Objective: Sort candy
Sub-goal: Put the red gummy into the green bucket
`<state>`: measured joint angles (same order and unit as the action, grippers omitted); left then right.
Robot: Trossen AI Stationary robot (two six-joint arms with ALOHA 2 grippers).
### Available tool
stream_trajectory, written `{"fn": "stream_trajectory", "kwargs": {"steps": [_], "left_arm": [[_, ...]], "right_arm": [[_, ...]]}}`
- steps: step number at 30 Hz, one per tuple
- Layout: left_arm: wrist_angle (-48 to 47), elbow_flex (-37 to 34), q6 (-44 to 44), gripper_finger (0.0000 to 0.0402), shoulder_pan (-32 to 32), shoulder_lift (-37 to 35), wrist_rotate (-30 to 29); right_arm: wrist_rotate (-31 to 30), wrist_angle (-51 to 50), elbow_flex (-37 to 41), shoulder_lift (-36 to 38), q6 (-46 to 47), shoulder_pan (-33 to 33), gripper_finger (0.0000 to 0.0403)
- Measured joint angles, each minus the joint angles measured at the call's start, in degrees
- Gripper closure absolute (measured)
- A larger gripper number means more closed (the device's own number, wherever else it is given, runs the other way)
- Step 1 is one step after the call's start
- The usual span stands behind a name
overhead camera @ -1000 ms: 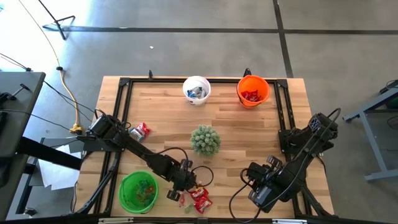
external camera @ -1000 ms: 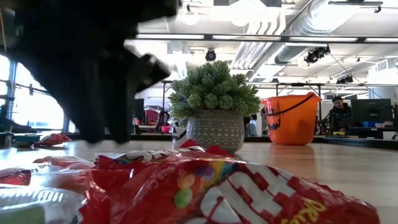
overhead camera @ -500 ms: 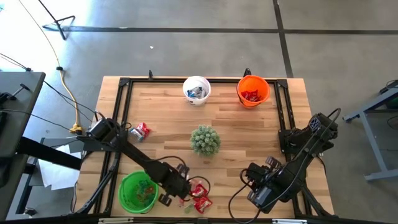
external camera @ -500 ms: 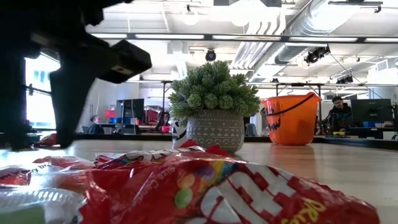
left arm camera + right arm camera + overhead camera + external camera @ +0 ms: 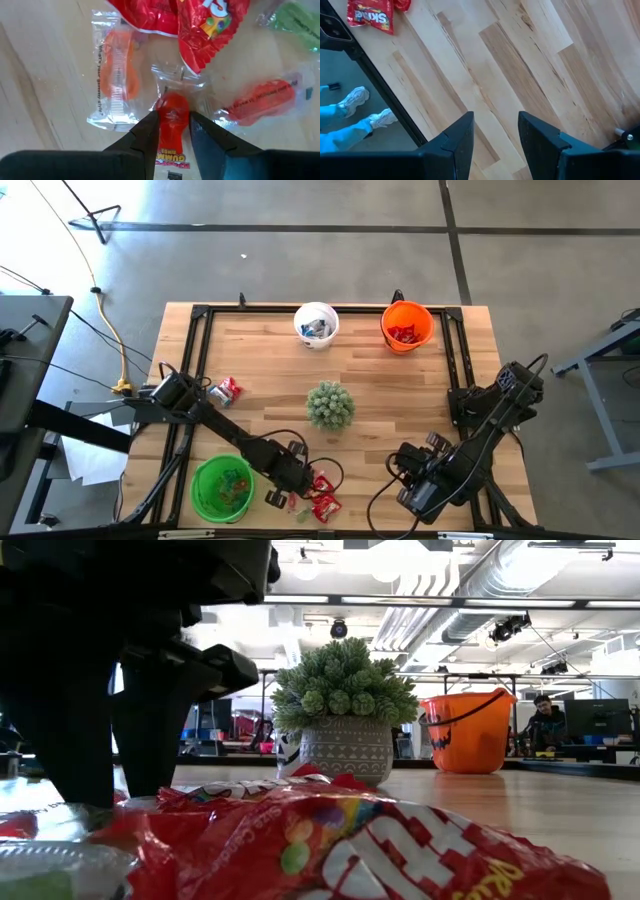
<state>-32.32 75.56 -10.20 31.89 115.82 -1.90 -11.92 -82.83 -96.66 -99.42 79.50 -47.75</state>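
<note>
**Left gripper pinches a gummy**

High view: left gripper (image 5: pixel 283 492) at the candy pile (image 5: pixel 318 495), beside the green bucket (image 5: pixel 222 488). Left wrist view: fingers (image 5: pixel 145 135) pinch a clear-wrapped red gummy (image 5: pixel 172 112). Right wrist view: right gripper (image 5: pixel 495 132) spread above bare table (image 5: pixel 520 65).

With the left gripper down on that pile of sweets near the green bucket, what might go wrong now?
1. The left gripper has its fingers on either side of a red gummy packet; the clear wrapper looks slippery, so it may slide out when lifted.
2. An orange gummy packet and a red candy bag lie close by, so they may be dragged along.
3. The green bucket stands beside the pile, so the arm could nudge it.
</note>
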Motion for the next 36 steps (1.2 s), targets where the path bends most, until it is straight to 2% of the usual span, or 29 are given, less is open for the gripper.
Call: {"fn": "stream_trajectory", "kwargs": {"steps": [4, 11, 17, 26, 31, 36], "left_arm": [[-0.03, 0.03, -2.0, 0.032, -0.19, 0.14, -0.12], [-0.88, 0.81, -6.08, 0.0393, -0.23, 0.08, -0.28], [-4.32, 5.62, -3.8, 0.0396, -0.21, -0.12, -0.13], [-19.66, 15.45, -3.21, 0.0401, 0.05, -4.23, -0.36], [-30.34, 18.67, -3.53, 0.0401, 0.49, -7.63, -0.26], [-38.55, 19.92, -9.99, 0.0401, 1.61, -12.76, -0.25]], "right_arm": [[0.02, 0.11, 0.0, 0.0, 0.0, 0.0, 0.0253], [0.04, 0.11, 0.0, 0.0, -0.02, 0.0, 0.0253], [0.04, 0.12, 0.0, 0.0, -0.5, 0.0, 0.0253], [-0.1, 0.23, 0.0, 0.0, -1.53, 0.0, 0.0253], [-0.74, 0.33, 0.0, 0.02, -1.53, 0.0, 0.0253], [-0.76, 0.51, 0.0, 0.04, -1.5, 0.0, 0.0253]]}}
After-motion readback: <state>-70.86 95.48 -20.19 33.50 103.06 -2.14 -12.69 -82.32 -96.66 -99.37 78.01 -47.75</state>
